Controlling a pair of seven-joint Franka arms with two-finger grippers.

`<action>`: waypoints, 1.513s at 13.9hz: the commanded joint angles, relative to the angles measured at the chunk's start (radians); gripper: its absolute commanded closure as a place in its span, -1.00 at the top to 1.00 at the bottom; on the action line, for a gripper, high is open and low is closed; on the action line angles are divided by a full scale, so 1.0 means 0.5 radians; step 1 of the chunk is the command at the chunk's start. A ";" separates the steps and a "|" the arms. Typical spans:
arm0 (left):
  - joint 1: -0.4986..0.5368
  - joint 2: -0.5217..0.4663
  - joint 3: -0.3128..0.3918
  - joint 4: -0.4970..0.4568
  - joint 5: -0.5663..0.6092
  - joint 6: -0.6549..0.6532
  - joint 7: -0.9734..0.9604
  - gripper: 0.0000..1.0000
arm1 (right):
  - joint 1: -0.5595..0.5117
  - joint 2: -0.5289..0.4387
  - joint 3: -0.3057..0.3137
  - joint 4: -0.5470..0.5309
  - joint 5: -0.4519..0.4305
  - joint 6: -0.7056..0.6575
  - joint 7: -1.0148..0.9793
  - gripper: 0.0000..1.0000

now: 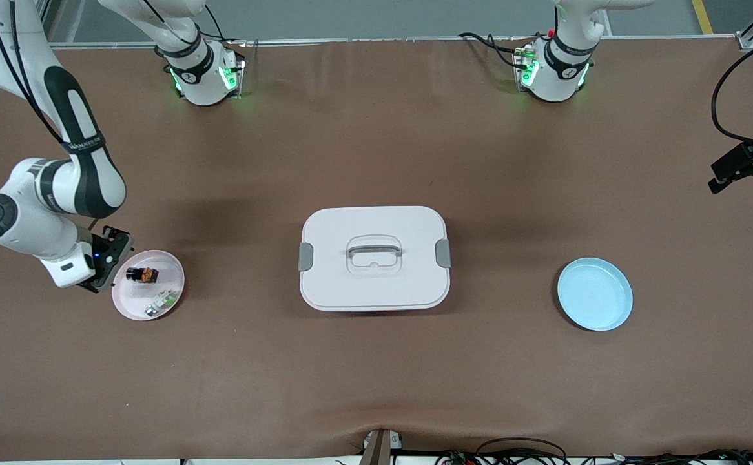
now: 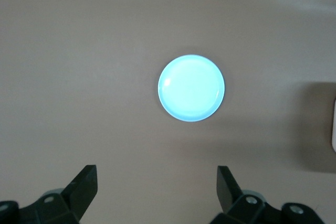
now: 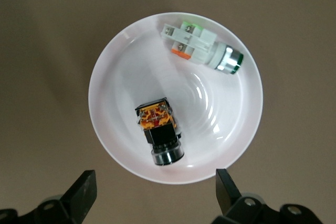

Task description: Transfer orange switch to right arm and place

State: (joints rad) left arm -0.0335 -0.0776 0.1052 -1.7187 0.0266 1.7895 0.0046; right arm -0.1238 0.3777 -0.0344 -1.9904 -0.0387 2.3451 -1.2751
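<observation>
Where brown table [image 1: 376, 374] spreads, orange switch [image 3: 159, 129] rests in pink plate [image 3: 113, 77].

- Two white robot arms: right arm [image 1: 60, 187], left arm [image 1: 560, 61].
- Two plates: one pink plate [image 1: 124, 303], one blue plate [image 1: 595, 294].
- Two switches: one orange switch [image 1: 143, 274], one green-white switch [image 1: 162, 302].
- One lidded white box [image 1: 374, 258].
- One brown bench [image 1: 376, 374].

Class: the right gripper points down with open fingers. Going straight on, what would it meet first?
Most likely the pink plate; the right gripper hangs over its rim, beside the orange switch. Depth is unclear.
</observation>
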 commanded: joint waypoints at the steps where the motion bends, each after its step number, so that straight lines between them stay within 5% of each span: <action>1: -0.007 0.039 0.001 0.093 -0.026 0.001 0.021 1.00 | -0.038 -0.135 0.035 0.060 -0.005 -0.244 0.270 1.00; 5: -0.007 0.115 -0.023 0.225 -0.026 -0.002 0.003 1.00 | -0.145 -0.130 0.026 0.415 0.157 -0.768 0.298 1.00; 14: -0.043 0.155 -0.183 0.351 -0.029 -0.127 -0.092 1.00 | -0.258 -0.148 0.026 0.833 0.225 -1.272 0.694 1.00; 21: -0.068 0.152 -0.170 0.342 -0.029 -0.213 -0.068 1.00 | -0.283 -0.283 0.029 1.002 0.225 -1.573 1.262 1.00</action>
State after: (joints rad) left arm -0.0751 -0.0042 0.0171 -1.5673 0.0231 1.7163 -0.0443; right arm -0.2462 0.2567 -0.0323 -1.5012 0.0647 1.5940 -0.6818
